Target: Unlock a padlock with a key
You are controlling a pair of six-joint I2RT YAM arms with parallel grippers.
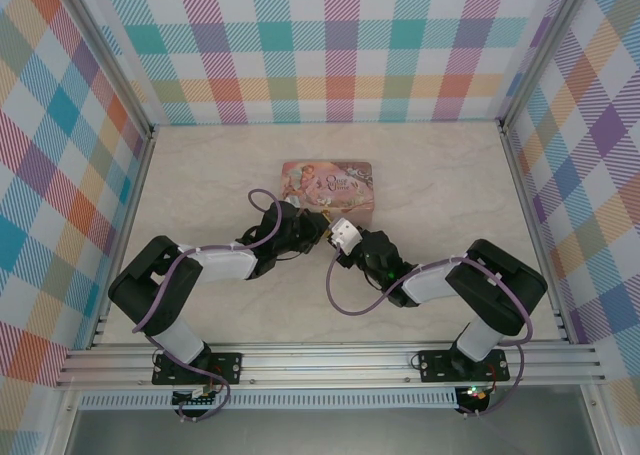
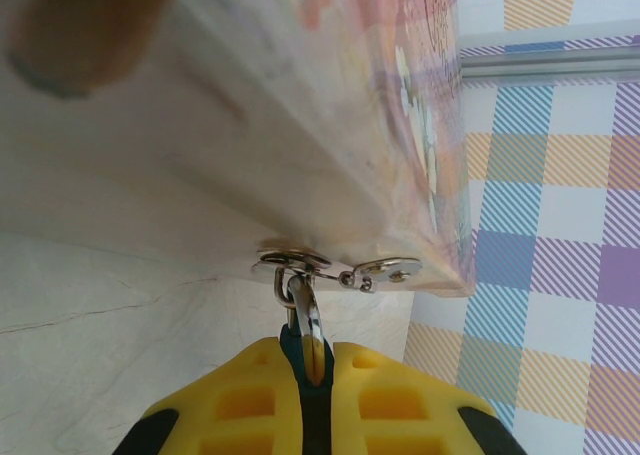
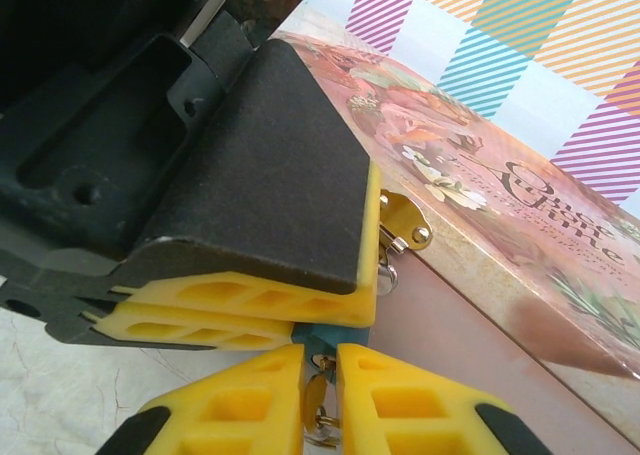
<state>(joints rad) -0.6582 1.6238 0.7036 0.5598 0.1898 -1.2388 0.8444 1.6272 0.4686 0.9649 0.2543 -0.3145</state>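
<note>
**benchrat:** Where's the padlock for us? All we make out from overhead is a pink tin mid-frame on the pale table, with both arms meeting at its lower edge.

**tinkerpair:** Yep, that's where it is. In the left wrist view it's at the bottom centre. Its metal loop runs up through the little clasp on the tin's front edge, and a sliver of blue body sits squeezed between the yellow fingers. So we'd call the left gripper clamped tight on the padlock.

**benchrat:** And the key?

**tinkerpair:** Right wrist view, bottom centre. The right gripper is down to a narrow gap and still closing on the key, which is pointing up toward the bit of blue just above. The key is small and a bit blurry, so we can't tell if its tip is touching the lock or just short of it.
</note>
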